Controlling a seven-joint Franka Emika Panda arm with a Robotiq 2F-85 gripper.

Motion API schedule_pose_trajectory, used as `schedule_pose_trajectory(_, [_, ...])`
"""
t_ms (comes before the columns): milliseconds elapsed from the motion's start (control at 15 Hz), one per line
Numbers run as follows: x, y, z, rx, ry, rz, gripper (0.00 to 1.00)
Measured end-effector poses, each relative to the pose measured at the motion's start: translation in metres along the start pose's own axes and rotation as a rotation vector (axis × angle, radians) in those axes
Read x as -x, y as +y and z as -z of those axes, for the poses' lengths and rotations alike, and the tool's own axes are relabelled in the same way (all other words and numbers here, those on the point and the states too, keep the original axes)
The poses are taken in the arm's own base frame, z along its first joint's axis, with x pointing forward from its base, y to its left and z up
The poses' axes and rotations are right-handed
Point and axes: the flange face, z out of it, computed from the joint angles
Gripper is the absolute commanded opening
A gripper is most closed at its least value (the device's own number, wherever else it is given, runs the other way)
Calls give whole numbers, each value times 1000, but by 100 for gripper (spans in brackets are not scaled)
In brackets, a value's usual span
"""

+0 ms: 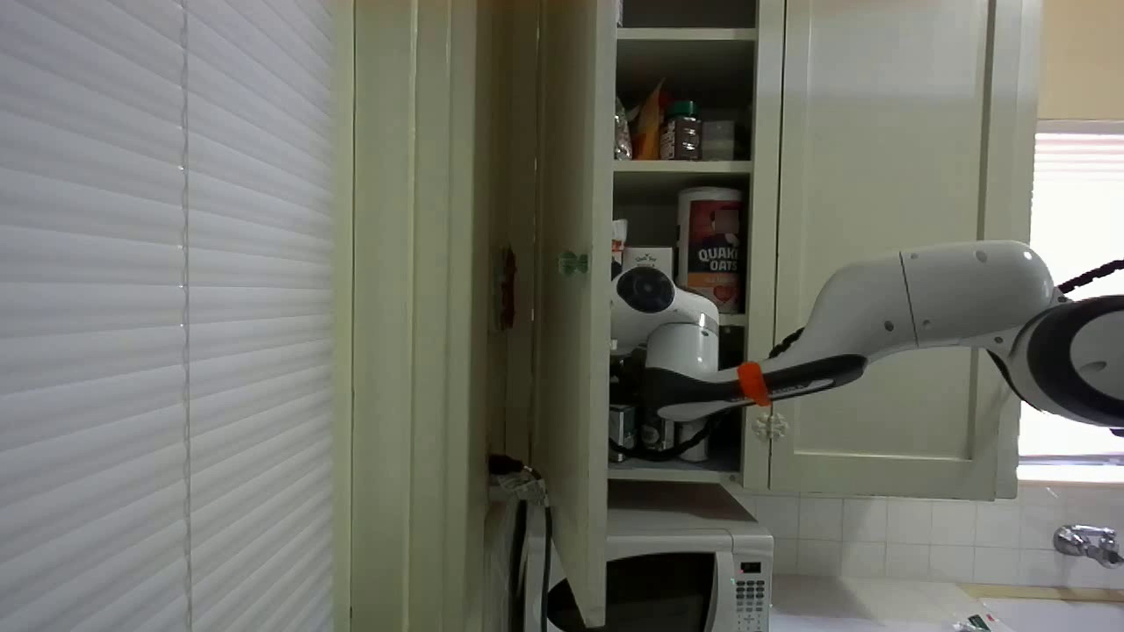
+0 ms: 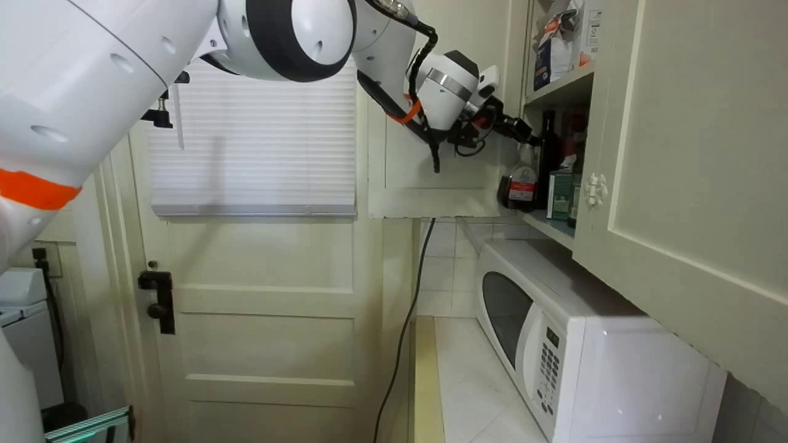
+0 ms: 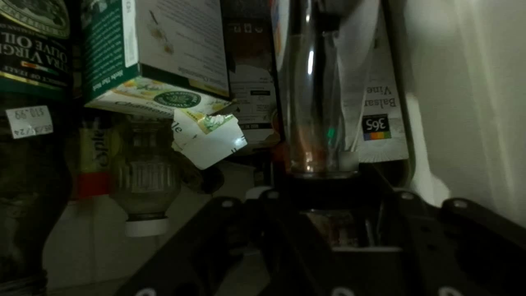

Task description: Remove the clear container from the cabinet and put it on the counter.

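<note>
Pointing into cabinet (image 2: 561, 85), upper right of an exterior view: jaws | grasping or released: not discernible | clear container (image 3: 308, 102): top, right of centre, wrist view

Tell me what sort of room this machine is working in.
Probably a home kitchen: there is a white microwave, a wall-mounted faucet, and an open cabinet with a Quaker Oats canister on a shelf.

– and the clear container (image 3: 306, 102)?
– glossy, see-through, upright at the lowest shelf of the cabinet (image 1: 685, 166).
– the cabinet itself?
– cream-white, several shelves, door wide open.
– the worktop (image 2: 465, 381)?
– pale, flat, lower than the cabinet.
</note>
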Motion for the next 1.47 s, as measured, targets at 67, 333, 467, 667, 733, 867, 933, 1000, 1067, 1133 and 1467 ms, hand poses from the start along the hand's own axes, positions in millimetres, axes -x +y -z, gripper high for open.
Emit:
schedule_pose_trajectory(67, [-4,1,6,1,-24,-2,21])
schedule_pose_trajectory(333, [-14,8,24,0,-119,0,21])
schedule_pose_trajectory(467, [-15,16,32,-24,-196,0,21])
schedule_pose_trajectory(667, [-17,36,40,-68,-310,-1,21])
schedule_pose_trajectory(733, [-18,44,42,-90,-340,-2,21])
schedule_pose_trajectory(867, [-19,63,46,-139,-390,7,21])
schedule_pose_trajectory(933, [-17,70,49,-162,-411,23,21])
schedule_pose_trajectory(1000, [-13,78,52,-182,-440,47,21])
schedule_pose_trajectory(1067, [-7,84,56,-205,-469,72,21])
schedule_pose_trajectory(1133, [-1,89,59,-234,-500,97,21])
schedule_pose_trajectory(1467, [31,119,72,-359,-616,225,21])
